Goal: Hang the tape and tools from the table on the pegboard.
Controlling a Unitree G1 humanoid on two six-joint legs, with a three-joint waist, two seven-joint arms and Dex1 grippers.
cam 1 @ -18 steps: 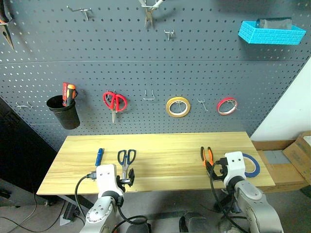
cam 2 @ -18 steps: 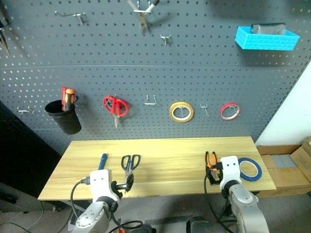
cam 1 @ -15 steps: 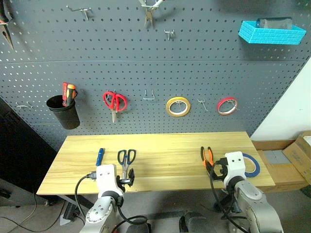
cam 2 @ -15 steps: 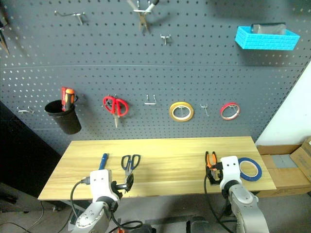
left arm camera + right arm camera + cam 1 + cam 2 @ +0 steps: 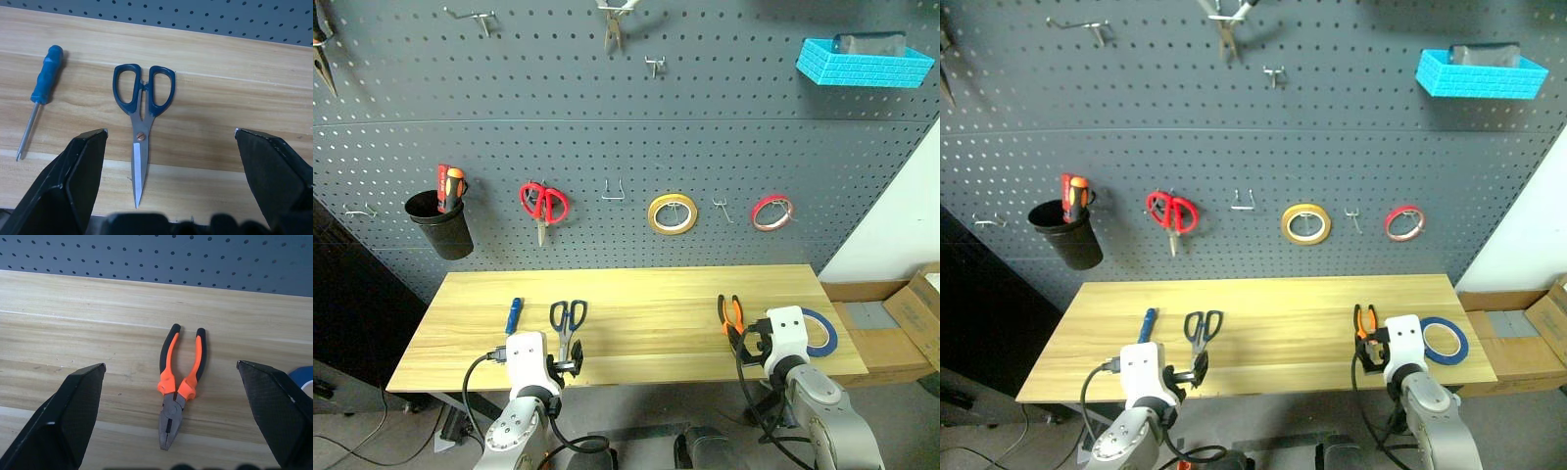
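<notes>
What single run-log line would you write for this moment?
stage: nothing hung yet | left gripper: jaws open over scissors | right gripper: jaws open over pliers | screwdriver, blue tape: on table

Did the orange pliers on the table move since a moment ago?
No. The pliers lie in the same spot on the table, just left of the blue tape roll.

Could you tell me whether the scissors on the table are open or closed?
Closed: the scissors lie flat, blades together in one point.

Pale matt wooden table (image 5: pixel 646 323) (bare metal scissors (image 5: pixel 142 132) blades)
</notes>
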